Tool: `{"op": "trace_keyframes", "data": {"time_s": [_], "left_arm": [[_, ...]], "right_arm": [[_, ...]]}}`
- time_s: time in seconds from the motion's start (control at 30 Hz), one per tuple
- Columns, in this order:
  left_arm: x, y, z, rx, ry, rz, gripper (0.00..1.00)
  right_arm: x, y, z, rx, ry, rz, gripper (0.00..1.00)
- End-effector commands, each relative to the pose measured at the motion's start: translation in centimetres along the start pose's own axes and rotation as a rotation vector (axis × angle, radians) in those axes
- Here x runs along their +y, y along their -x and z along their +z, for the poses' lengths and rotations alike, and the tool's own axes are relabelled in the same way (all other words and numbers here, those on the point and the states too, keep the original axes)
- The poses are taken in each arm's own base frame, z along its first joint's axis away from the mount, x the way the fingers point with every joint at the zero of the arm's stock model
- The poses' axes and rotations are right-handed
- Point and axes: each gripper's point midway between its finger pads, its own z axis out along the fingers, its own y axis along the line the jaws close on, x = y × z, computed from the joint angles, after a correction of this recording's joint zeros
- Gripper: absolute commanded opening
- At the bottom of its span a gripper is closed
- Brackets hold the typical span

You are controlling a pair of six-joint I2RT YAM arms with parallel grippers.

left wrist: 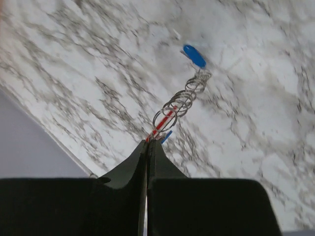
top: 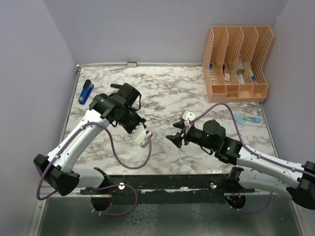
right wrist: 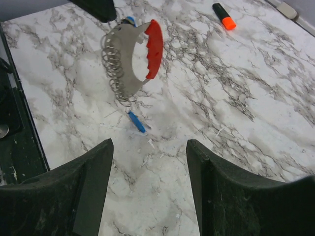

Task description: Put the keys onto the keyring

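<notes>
The keyring (right wrist: 129, 59), a grey flat band joined to a red curved loop, is held up off the tabletop (top: 167, 93) by the left pincer (left wrist: 147, 143), whose fingers are pressed together on its upper end. A coil of thin wire rings (right wrist: 114, 64) is threaded along the grey band. One blue-headed key (right wrist: 137, 122) sits just at the lower end of that coil; whether it hangs free or touches the marble cannot be told. A second blue head (right wrist: 129, 20) shows close to the left fingertips. The right pincer (right wrist: 148, 143) is near the keyring, facing it, jaws spread wide and holding nothing.

A black marker (right wrist: 224, 16) with an orange cap lies well beyond. At the far right corner stands an orange slotted organiser (top: 236, 88), its compartments holding small items too small to identify. A pale-blue flat item (top: 246, 119) lies in front of it, and a dark-blue stapler-like thing (top: 86, 91) lies at the far left
</notes>
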Motion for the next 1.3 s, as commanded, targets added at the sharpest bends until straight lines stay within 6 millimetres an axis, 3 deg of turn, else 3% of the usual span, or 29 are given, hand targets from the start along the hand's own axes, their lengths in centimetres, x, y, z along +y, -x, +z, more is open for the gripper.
{"op": "trace_keyframes", "data": {"time_s": [0.0, 0.1, 0.37, 0.47, 0.67, 0.87, 0.97, 1.07, 1.27], "left_arm": [[-2.0, -4.6, -1.9, 0.327, -0.088, 0.351, 0.00], [-2.0, -5.2, -1.9, 0.381, -0.120, 0.536, 0.00], [2.1, -2.8, -2.0, 0.373, -0.026, 0.960, 0.00], [3.3, -1.1, -1.4, 0.330, 0.043, 1.095, 0.00], [3.9, 1.3, 0.7, 0.219, 0.137, 1.239, 0.00], [4.3, 4.2, 2.1, 0.085, 0.301, 1.290, 0.00], [4.3, 5.8, 2.4, -0.003, 0.373, 1.308, 0.00], [4.2, 7.6, 2.4, -0.097, 0.432, 1.319, 0.00], [3.3, 10.8, 1.8, -0.261, 0.579, 1.356, 0.00]], "right_arm": [[-1.1, 1.2, 0.3, 0.019, -0.016, 0.025, 0.62], [-2.1, 1.4, 0.2, 0.021, -0.029, 0.051, 0.61], [-5.4, 1.2, 0.4, 0.045, -0.037, 0.088, 0.61], [-6.2, 2.3, 0.1, 0.013, -0.001, 0.077, 0.61], [-6.8, 5.5, -0.4, -0.054, 0.057, 0.027, 0.54], [-6.2, 6.7, 0.4, -0.028, 0.153, 0.001, 0.45], [-4.8, 7.0, 0.2, -0.057, 0.243, -0.006, 0.43], [-3.2, 6.2, -0.1, -0.053, 0.339, -0.002, 0.40], [-2.0, 3.9, -0.8, -0.016, 0.389, -0.003, 0.35]]}}
